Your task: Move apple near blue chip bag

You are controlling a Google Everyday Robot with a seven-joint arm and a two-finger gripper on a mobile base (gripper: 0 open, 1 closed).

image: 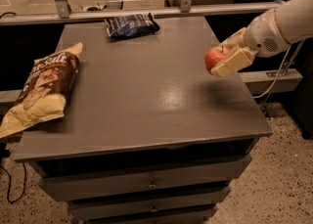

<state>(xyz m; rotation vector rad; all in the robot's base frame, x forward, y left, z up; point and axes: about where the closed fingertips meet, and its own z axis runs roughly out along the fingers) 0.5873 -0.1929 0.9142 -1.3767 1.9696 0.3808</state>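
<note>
The red apple (pixel 213 57) is held in my gripper (pixel 226 56), lifted above the right side of the grey table (pixel 146 96). The cream fingers (pixel 234 61) are shut around the apple, and the white arm reaches in from the right. The blue chip bag (pixel 131 25) lies flat at the far edge of the table, left of centre, well apart from the apple.
A larger brown and pale yellow chip bag (pixel 41 88) lies on the table's left edge, overhanging it. A metal rail (pixel 146 10) runs behind the table. Drawers (pixel 151 184) sit below the top. A cable hangs at the right.
</note>
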